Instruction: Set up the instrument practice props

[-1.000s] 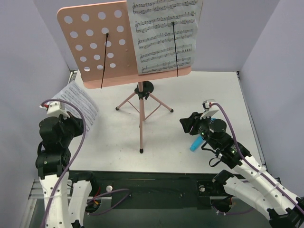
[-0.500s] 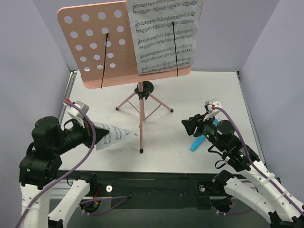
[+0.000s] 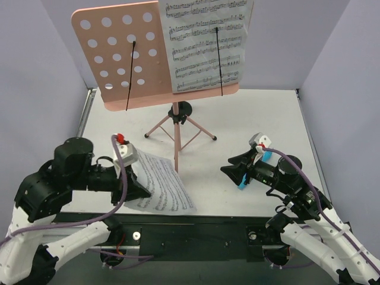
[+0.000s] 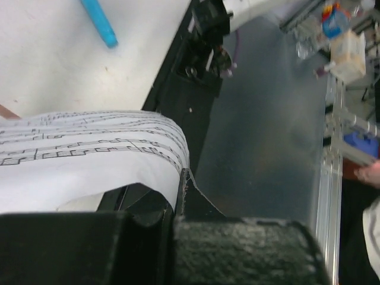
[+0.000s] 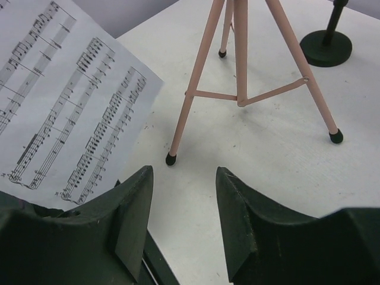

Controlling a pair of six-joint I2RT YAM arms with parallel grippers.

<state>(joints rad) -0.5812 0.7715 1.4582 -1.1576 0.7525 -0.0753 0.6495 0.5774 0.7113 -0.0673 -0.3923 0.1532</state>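
1. Your left gripper (image 3: 138, 187) is clenched on the loose sheet-music page (image 3: 163, 187). In the left wrist view, the paper's edge is pinched at the fingertips and the sheet curves away to the left.
2. The loose page is held off the table (image 3: 261, 113) at the near-left. It spreads from the gripper toward the right with the printed side up. Its far edge lies just left of the tripod's (image 3: 176, 142) nearest leg; you cannot tell from above whether they touch.
3. Your right gripper (image 3: 233, 166) is released: the jaws stand parted with nothing between them. It points left across the table from the near-right.
4. In the right wrist view, the tripod stands straight ahead of the parted jaws and apart from them, with three black feet on the table. The loose page fills the left of that view.
5. The pink desk (image 3: 113, 59) sits on top of the tripod at the far side, well apart from both grippers.
6. The mounted page (image 3: 205, 47) covers the desk's right half under the right wire holder (image 3: 219, 59). The left wire holder (image 3: 130, 74) crosses bare perforated pink.
7. A blue pen-like object (image 3: 243, 180) lies on the table just beside the right gripper, partly hidden by it.
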